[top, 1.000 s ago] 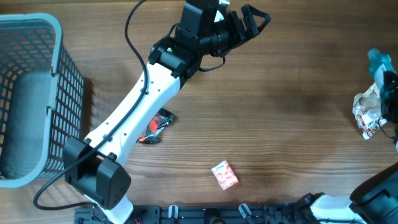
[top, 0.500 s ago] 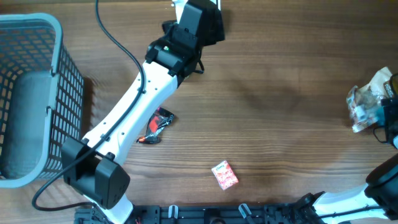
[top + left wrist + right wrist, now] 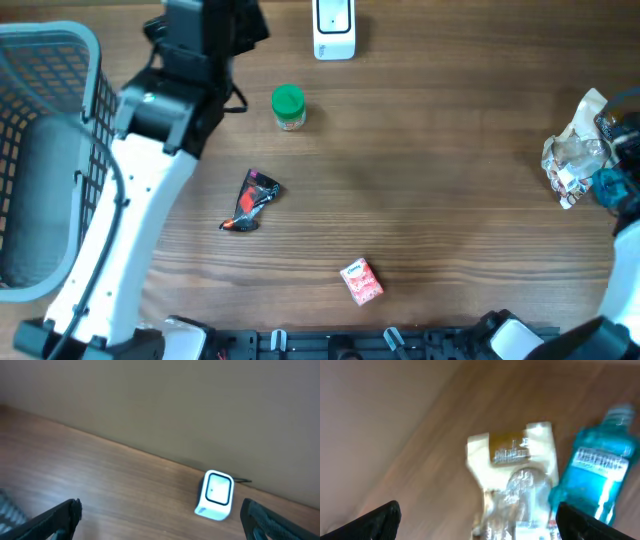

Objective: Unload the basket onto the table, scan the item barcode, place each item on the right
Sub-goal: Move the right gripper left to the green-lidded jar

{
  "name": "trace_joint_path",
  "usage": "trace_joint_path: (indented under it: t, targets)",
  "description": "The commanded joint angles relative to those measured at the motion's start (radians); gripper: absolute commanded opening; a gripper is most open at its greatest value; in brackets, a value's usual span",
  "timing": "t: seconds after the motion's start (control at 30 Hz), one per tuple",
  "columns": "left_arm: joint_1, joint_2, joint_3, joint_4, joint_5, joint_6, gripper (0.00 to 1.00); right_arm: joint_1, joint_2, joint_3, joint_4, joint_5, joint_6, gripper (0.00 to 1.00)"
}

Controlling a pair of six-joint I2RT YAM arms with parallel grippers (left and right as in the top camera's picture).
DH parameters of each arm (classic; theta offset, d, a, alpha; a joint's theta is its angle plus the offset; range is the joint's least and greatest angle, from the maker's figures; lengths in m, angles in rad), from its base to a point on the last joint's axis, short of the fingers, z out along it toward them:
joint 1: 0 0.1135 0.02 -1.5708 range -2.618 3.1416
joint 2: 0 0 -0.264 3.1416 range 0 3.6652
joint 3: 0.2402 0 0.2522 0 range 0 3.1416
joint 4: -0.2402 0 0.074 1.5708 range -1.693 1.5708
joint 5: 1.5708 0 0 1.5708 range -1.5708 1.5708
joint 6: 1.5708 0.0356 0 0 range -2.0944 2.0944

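The white barcode scanner (image 3: 333,25) stands at the table's far edge and shows in the left wrist view as the scanner (image 3: 216,495). My left gripper (image 3: 160,521) is open and empty, to the left of the scanner. A green-capped jar (image 3: 288,107), a black and red packet (image 3: 250,200) and a small pink box (image 3: 361,281) lie on the table. At the far right lie a crinkly clear bag (image 3: 570,160) and a blue bottle (image 3: 608,185). My right gripper (image 3: 479,521) is open above the bag (image 3: 517,475), with the bottle (image 3: 600,470) beside it.
A grey-blue mesh basket (image 3: 95,110) stands at the left edge, next to my left arm (image 3: 150,190). My right arm (image 3: 628,240) runs along the right edge. A black rail (image 3: 330,345) lines the front edge.
My left arm swung left, away from the scanner, and the scanner and the green-capped jar now show. My right gripper opened wider, and the bag sits slightly further left.
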Motion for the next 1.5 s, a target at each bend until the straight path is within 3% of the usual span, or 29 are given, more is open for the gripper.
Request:
trace_joint_path:
  t: [0.0, 0.1, 0.2, 0.33, 0.47, 0.57, 0.7, 0.9, 1.1, 1.2, 1.47]
  targets:
    - [0.039, -0.061, 0.011, -0.082, 0.113, -0.037, 1.0, 0.233, -0.009, 0.072, -0.106, 0.12, -0.104, 1.0]
    - [0.022, -0.066, 0.011, -0.16, 0.12, -0.042, 1.0, 0.511, 0.013, 0.198, -0.241, 0.17, -0.153, 1.0]
    - [0.013, -0.066, 0.011, -0.261, 0.12, -0.15, 1.0, 0.703, 0.167, 0.442, -0.523, 0.163, -0.172, 1.0]
    - [0.003, -0.067, 0.011, -0.313, 0.124, -0.171, 1.0, 0.797, 0.444, 0.734, -0.714, 0.128, -0.283, 1.0]
    - [0.011, -0.066, 0.01, -0.414, 0.007, -0.228, 1.0, 0.798, 0.599, 0.856, -0.677, -0.058, -0.355, 1.0]
    - [0.023, -0.061, -0.004, -0.456, 0.036, -0.25, 1.0, 0.836, 0.644, 0.895, -0.607, -0.104, -0.352, 1.0]
    - [0.047, -0.071, -0.027, -0.422, -0.033, -0.21, 1.0, 0.943, 0.647, 0.896, -0.521, 0.008, -0.353, 1.0]
    - [0.034, -0.241, -0.027, -0.297, 0.093, 0.074, 1.0, 1.056, 0.704, 0.897, -0.44, 0.035, -0.367, 1.0]
    - [0.042, -0.404, -0.027, -0.32, 0.093, 0.074, 1.0, 1.209, 0.822, 0.991, -0.432, 0.073, -0.37, 1.0]
    - [0.042, -0.406, -0.027, -0.385, 0.093, 0.074, 1.0, 1.273, 0.873, 1.07, -0.428, 0.169, -0.407, 1.0]
    - [0.042, -0.398, -0.027, -0.401, 0.093, 0.067, 1.0, 1.307, 1.036, 1.071, -0.334, 0.177, -0.462, 1.0]
